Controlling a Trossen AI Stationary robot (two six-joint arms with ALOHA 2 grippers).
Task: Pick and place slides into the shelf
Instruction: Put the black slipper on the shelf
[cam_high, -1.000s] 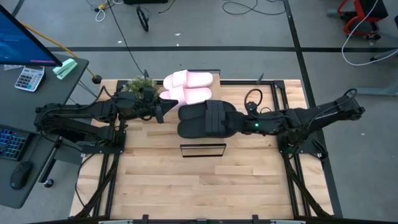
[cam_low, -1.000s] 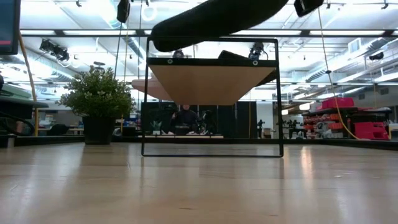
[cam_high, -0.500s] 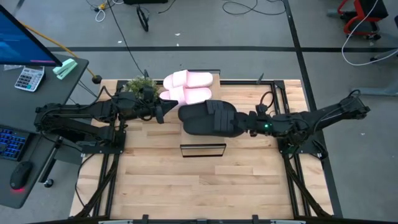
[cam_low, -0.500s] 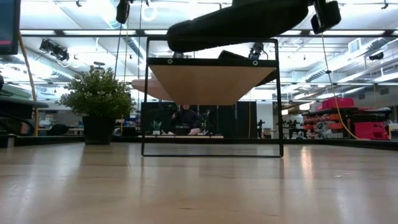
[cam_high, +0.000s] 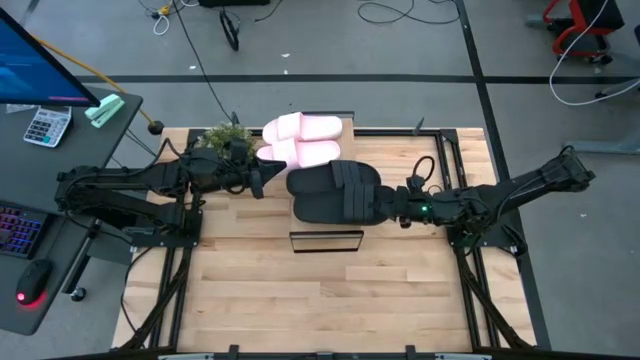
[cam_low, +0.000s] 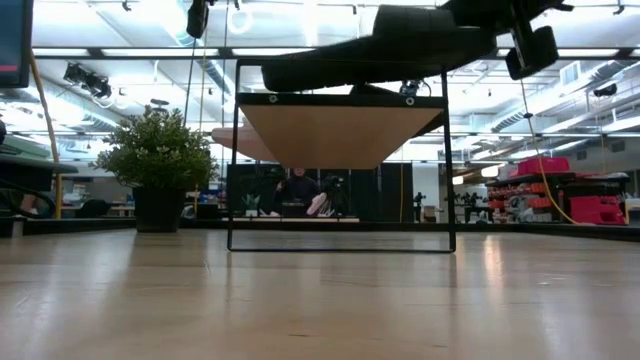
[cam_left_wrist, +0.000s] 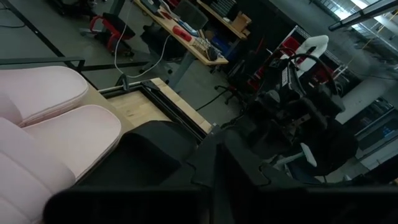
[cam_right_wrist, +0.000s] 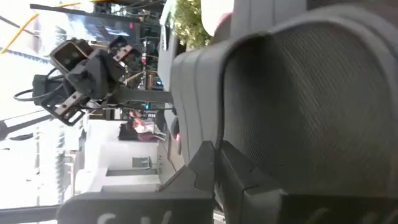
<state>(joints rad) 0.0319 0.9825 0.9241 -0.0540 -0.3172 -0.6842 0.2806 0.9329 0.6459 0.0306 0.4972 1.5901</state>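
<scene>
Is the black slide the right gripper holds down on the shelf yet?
Cannot tell: the black slide sits at shelf-top level, contact unclear.

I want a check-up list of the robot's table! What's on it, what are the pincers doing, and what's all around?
Surface: slatted wooden tabletop, bare in front.
Job's things: two pink slides side by side at the back; black slides over the shelf, one held in the air.
Clutter: potted plant at the back left corner.
Grippers: right pincer shut on a black slide's end; left pincer beside the pink slides, holding nothing seen.
Cables: loose wires on the floor behind the table.
Surroundings: desk with calculator and keyboard at left; workshop room beyond.
</scene>
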